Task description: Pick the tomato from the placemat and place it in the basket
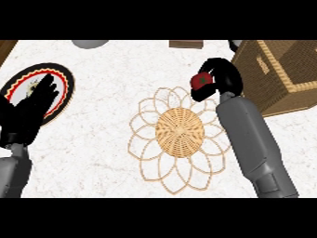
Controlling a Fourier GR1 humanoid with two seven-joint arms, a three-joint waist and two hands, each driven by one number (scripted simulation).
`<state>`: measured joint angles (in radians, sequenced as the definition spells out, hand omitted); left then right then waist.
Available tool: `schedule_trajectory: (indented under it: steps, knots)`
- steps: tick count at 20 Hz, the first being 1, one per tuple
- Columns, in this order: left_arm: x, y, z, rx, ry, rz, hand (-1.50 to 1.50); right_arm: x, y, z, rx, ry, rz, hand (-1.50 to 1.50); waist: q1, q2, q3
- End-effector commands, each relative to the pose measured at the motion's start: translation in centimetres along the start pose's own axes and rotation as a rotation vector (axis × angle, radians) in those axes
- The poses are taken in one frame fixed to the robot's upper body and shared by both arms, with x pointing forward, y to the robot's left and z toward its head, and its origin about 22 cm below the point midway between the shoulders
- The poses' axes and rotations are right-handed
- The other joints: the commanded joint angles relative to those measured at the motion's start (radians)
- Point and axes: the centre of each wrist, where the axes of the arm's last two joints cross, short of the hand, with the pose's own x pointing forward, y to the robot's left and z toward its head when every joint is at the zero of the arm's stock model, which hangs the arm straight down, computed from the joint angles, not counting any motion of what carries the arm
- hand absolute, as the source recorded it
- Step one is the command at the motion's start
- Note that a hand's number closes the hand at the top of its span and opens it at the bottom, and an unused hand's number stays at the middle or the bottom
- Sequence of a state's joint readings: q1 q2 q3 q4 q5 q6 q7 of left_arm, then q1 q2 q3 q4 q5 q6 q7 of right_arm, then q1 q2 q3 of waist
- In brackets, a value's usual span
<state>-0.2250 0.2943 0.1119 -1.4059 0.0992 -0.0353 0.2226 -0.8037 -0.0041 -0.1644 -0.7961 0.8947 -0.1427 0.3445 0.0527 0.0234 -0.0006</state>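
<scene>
While the left hand point(20, 114) rests open at the view's left edge, fingers straight and pointing up the counter, its fingertips lie over the middle of a round black plate point(61, 81) with a red and cream border. It holds nothing.

Nearer the middle lies the placemat point(180, 139), a woven tan disc ringed by looping wire petals, flat on the pale speckled counter point(106, 153). Nothing lies on its woven centre. The right forearm point(253, 139) crosses the placemat's right-hand petals, running up from the lower edge.

Further up, the right hand point(219, 81) has its fingers and thumb curled round the tomato point(202, 80), which shows as a small red patch with a dark spot facing left, between the black fingers. So little of it shows that its long axis cannot be told. The hand and tomato are above the placemat's upper right petals, just left of the basket point(305, 88).

That basket, a square wooden-looking box with slotted walls, stands at the upper right; the part of its inside that shows holds nothing, and the tomato is outside it.

Along the far edge sit a grey rounded object point(89, 43) and a small brown block point(186, 44), both cut off.
</scene>
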Motion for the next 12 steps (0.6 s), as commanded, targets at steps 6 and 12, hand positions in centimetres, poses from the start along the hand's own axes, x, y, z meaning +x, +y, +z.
schedule_trajectory:
  steps: [6, 12]
  knots:
    - [1.2, -2.5, -0.7, -0.112, -0.041, -0.023, 0.00, 10.0, -5.1, -0.6, -0.592, 0.128, -0.267, 1.50, 0.116, 0.012, -0.008]
    - [1.0, -3.4, -1.1, -0.114, -0.023, -0.026, 0.00, 15.1, -6.2, -0.5, -0.761, 0.219, -0.262, 1.50, 0.094, 0.014, -0.012]
